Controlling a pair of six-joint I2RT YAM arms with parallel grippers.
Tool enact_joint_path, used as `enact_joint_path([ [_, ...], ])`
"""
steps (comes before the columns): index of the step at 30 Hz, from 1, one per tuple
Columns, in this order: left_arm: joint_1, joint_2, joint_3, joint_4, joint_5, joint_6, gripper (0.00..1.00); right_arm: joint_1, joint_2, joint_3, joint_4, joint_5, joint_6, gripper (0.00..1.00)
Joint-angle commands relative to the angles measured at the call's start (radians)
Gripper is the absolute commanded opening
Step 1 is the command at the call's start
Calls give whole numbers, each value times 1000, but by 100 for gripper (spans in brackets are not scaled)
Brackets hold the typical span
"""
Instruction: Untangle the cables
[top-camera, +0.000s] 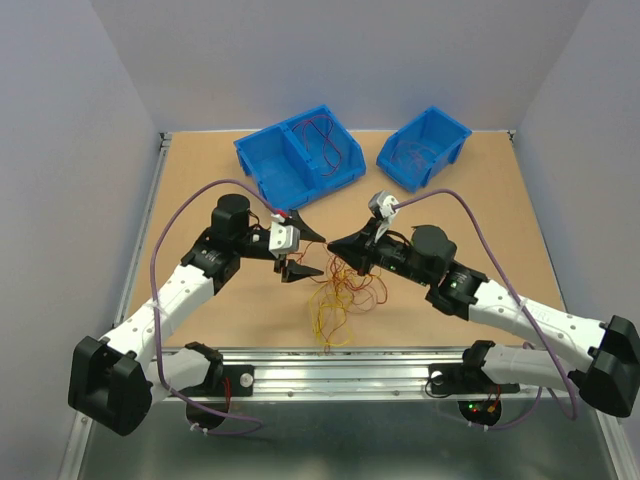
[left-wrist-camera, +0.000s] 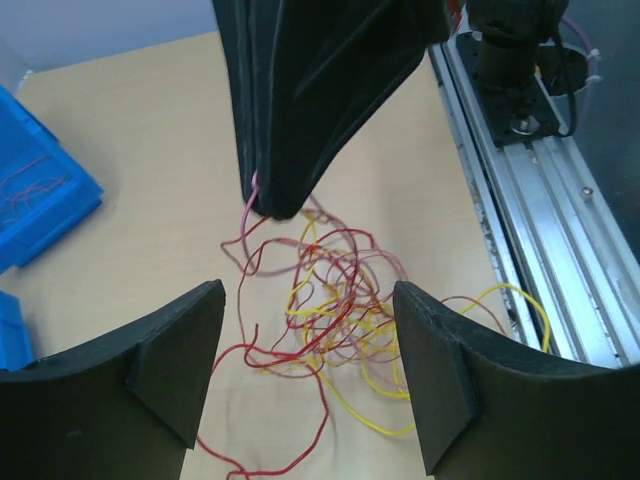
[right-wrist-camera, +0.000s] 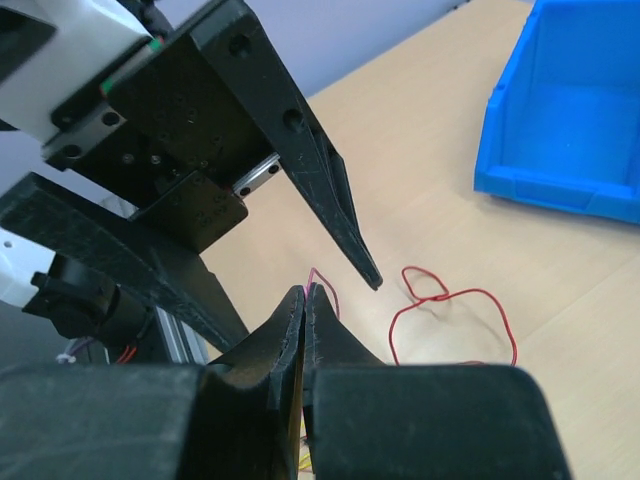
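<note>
The cables (top-camera: 340, 292) lie in a loose red, yellow and orange tangle on the table near the front rail, also seen in the left wrist view (left-wrist-camera: 335, 300). My right gripper (top-camera: 333, 243) is shut on a pink-red strand (right-wrist-camera: 322, 282) at its tip and holds it up above the tangle; it fills the top of the left wrist view (left-wrist-camera: 270, 205). My left gripper (top-camera: 319, 254) is open and empty, its fingers (left-wrist-camera: 180, 350) either side of the tangle and just left of the right gripper's tip. A single red cable (right-wrist-camera: 455, 305) lies looped on the table.
Two blue bins (top-camera: 298, 152) (top-camera: 425, 148) with red cables inside stand at the back of the table. The aluminium rail (left-wrist-camera: 540, 210) runs along the front edge. A bin corner (right-wrist-camera: 580, 120) shows in the right wrist view.
</note>
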Motion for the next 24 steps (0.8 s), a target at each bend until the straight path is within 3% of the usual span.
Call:
enact_joint_path([
  [1, -47, 18, 62, 11, -5, -26, 74, 7, 27, 78, 89, -35, -2, 1],
  [6, -75, 27, 62, 20, -47, -32, 58, 8, 61, 91, 103, -46, -2, 1],
  [8, -78, 26, 60, 21, -61, -32, 39, 8, 73, 94, 106, -43, -4, 1],
  [9, -78, 23, 60, 23, -77, -30, 23, 8, 75, 95, 107, -41, -4, 1],
  [12, -79, 15, 53, 32, -116, -30, 0, 8, 73, 91, 110, -43, -4, 1],
  [24, -79, 12, 40, 46, -219, -30, 0, 8, -56, -18, 109, 9, -13, 5],
])
